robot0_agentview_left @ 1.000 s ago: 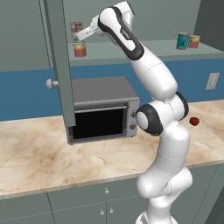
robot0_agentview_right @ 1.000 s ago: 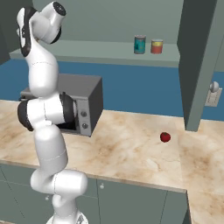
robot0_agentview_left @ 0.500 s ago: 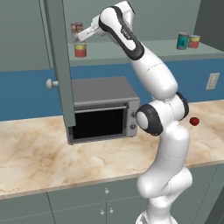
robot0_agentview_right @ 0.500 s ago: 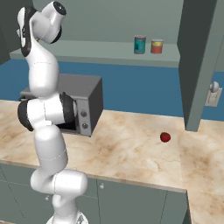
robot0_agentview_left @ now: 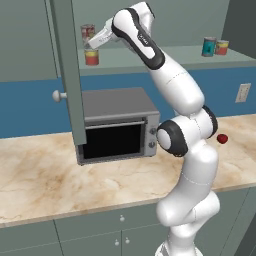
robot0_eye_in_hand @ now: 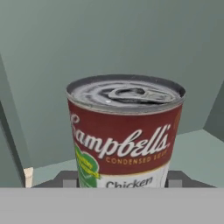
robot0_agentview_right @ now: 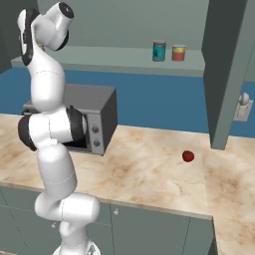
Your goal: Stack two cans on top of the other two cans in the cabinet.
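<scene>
Gleaming ridged metal lid, cylindrical red-and-white can (robot0_eye_in_hand: 124, 135), glossy label

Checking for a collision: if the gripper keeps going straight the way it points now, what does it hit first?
Likely the cabinet's back wall, behind the red-and-white can sitting between the fingers. How far off is unclear.

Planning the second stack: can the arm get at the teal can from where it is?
Probably yes: the teal can stands at the open shelf front beside a red-orange can, nothing before it. But the pincer holds the soup can.
</scene>
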